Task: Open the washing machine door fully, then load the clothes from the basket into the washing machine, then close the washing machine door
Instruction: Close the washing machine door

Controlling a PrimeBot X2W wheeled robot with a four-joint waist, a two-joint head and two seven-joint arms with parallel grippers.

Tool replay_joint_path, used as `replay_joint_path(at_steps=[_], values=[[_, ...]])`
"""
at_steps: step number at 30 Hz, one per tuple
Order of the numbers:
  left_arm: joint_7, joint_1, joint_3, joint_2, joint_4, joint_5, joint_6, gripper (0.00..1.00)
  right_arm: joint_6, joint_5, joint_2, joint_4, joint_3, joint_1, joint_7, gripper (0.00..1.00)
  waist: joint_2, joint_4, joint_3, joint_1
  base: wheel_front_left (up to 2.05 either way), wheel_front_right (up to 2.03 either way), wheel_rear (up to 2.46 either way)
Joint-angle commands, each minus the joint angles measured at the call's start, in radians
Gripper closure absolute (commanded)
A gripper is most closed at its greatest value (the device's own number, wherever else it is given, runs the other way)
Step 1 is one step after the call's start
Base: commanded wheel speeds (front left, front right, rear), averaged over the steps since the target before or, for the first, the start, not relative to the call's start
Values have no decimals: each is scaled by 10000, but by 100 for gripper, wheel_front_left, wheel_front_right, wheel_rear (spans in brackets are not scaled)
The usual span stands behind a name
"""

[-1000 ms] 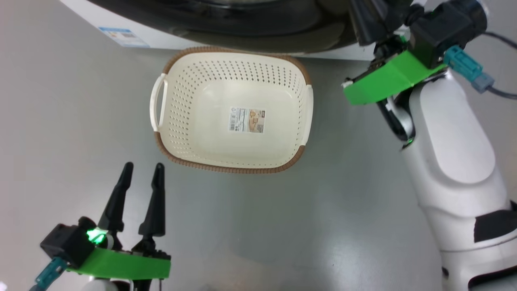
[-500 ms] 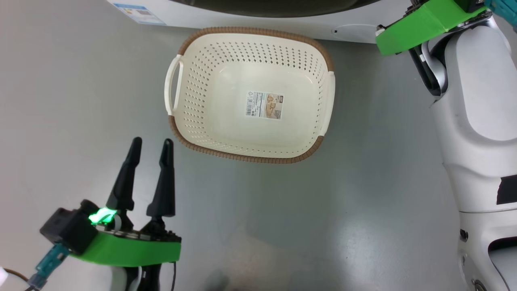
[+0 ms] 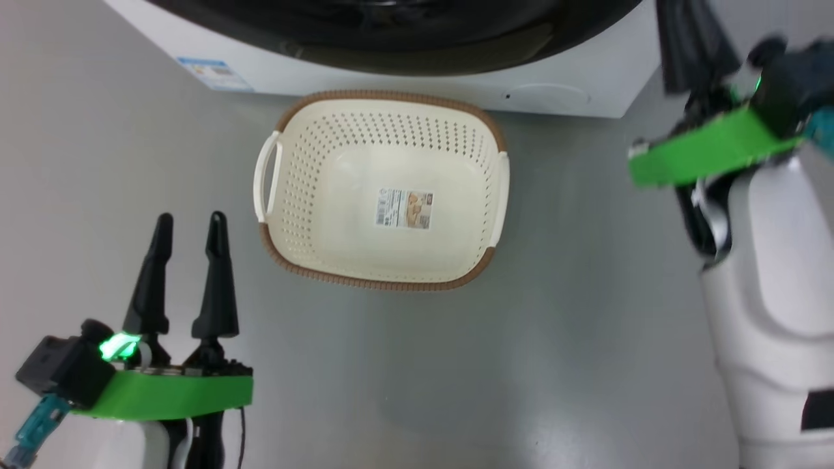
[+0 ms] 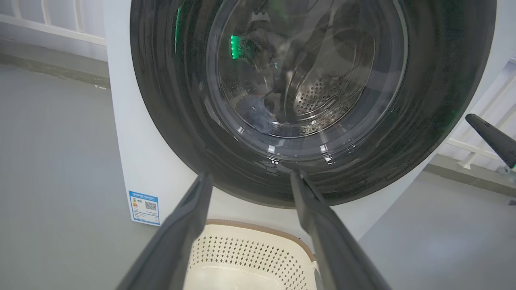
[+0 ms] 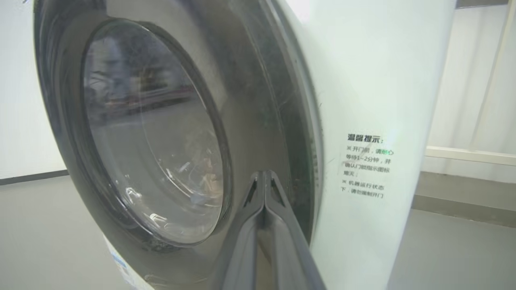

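Left gripper (image 3: 189, 220) low on the robot's left, fingers spread wide with nothing between them, pointing toward the basket (image 3: 384, 284) but apart from it. Basket sits on the grey floor (image 3: 554, 326) just in front of the washing machine (image 3: 573, 91), its solid bottom and paper sticker (image 3: 404, 208) plain to see. Washing machine door (image 4: 423, 121) lies flat against the machine's front. Right gripper (image 5: 264, 175) held up near the door's rim, fingers pressed together on nothing; whether it touches the door cannot be told. Blue label (image 3: 215, 73) at the machine's lower corner.
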Motion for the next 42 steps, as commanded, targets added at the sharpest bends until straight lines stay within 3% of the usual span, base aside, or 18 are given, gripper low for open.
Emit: replay_joint_path(at_steps=[1,15,23,31,42], values=[[-84,175,584,155,-37,169,-31,0,-30,113,337,-562,230,865,29,0,0,-689,-899,0,0,0,0],[-84,1543,1541,326,1698,766,-31,0,-30,708,624,-2004,-201,5508,29,0,0,-2077,-3544,0,0,0,0],[-84,1984,1503,372,1750,1006,-31,0,-30,916,720,-2519,-916,7213,29,0,0,-2121,-4499,0,0,0,0],[-84,2349,1484,327,1851,1492,-31,0,-30,1096,727,-2721,-1417,8308,29,0,0,-2040,-5128,0,0,0,0],[-84,2606,1674,335,1890,1688,-31,0,-30,1079,729,-2507,-1721,8682,29,0,0,-2336,-5284,0,0,0,0]])
